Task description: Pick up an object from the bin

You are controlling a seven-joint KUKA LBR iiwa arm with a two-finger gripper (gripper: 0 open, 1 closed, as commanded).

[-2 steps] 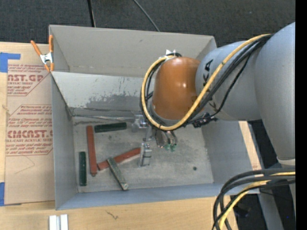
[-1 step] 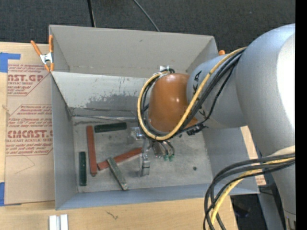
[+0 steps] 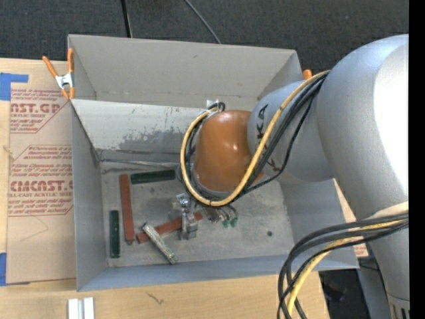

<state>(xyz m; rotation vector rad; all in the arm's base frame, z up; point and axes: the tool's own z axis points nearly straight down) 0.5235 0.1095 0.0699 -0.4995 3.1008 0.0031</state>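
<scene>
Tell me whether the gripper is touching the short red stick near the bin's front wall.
Cannot tell. The camera view shows the gripper over the right end of the short red stick, hiding any contact or gap.

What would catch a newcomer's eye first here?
The silver arm with its orange wrist cover looms over the grey bin from the right. Its gripper hangs low over a short red bar near the front wall, beside a tilted grey stick. A long red strip and two dark green sticks lie further left.
</scene>
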